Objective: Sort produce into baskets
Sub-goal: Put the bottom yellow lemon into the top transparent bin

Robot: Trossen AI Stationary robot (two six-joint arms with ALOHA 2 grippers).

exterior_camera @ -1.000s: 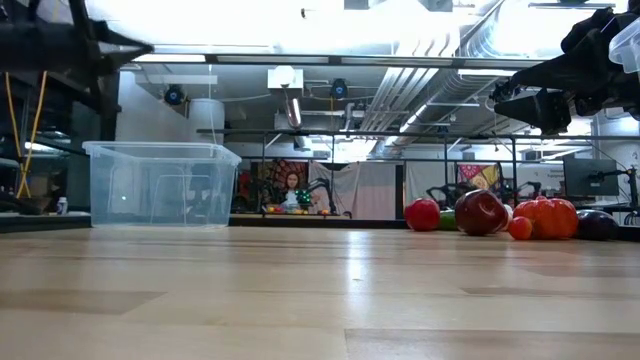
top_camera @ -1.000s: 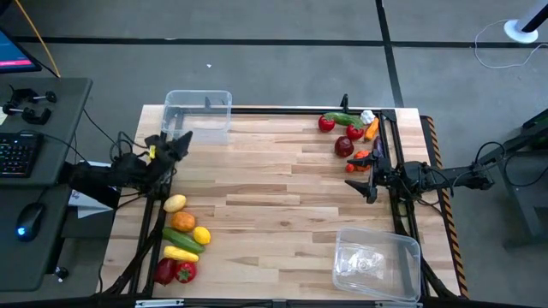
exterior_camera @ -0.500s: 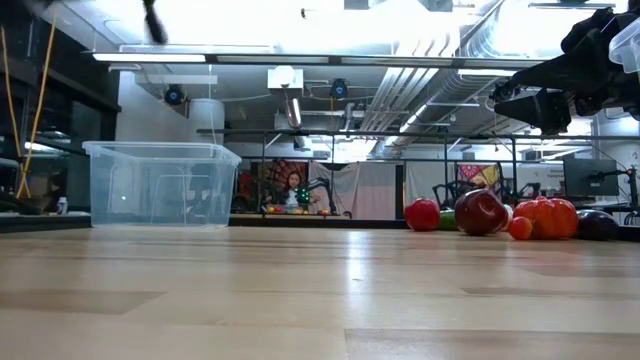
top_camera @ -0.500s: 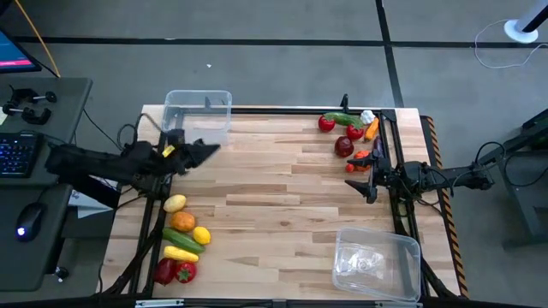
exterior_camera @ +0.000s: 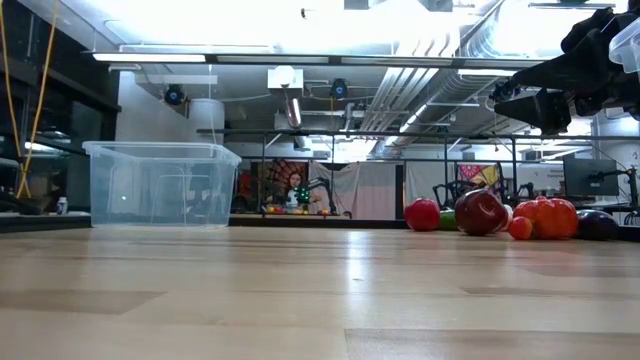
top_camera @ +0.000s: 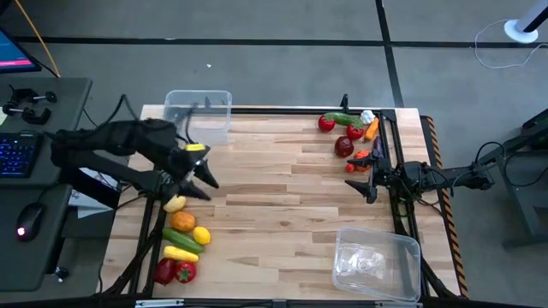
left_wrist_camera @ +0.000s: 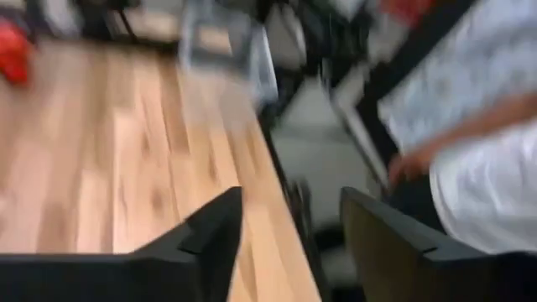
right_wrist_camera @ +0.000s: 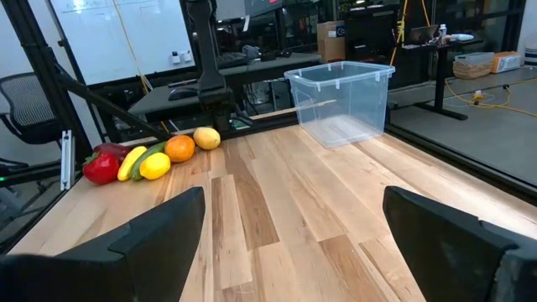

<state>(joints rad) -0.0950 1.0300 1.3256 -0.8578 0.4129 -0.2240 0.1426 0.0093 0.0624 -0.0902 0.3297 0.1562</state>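
One heap of produce lies at the near left: a lemon, an orange, a cucumber and red pieces. It also shows in the right wrist view. A second heap with apples, a cucumber, garlic and a carrot lies at the far right. One clear basket stands at the far left, the other at the near right. My left gripper hangs open above the table, just beyond the left heap. My right gripper waits open at the right edge.
Bare wooden table lies between the two heaps. A dark frame rail runs along the far edge. A desk with a keyboard and mouse stands to the left. In the left wrist view a person's sleeve shows beyond the table's edge.
My left gripper has risen from the table's left edge and out of the low view. It has swung out over the table toward the near left heap and turned to point at a slant. Its fingers, together before, now stand apart. My right arm has kept still.
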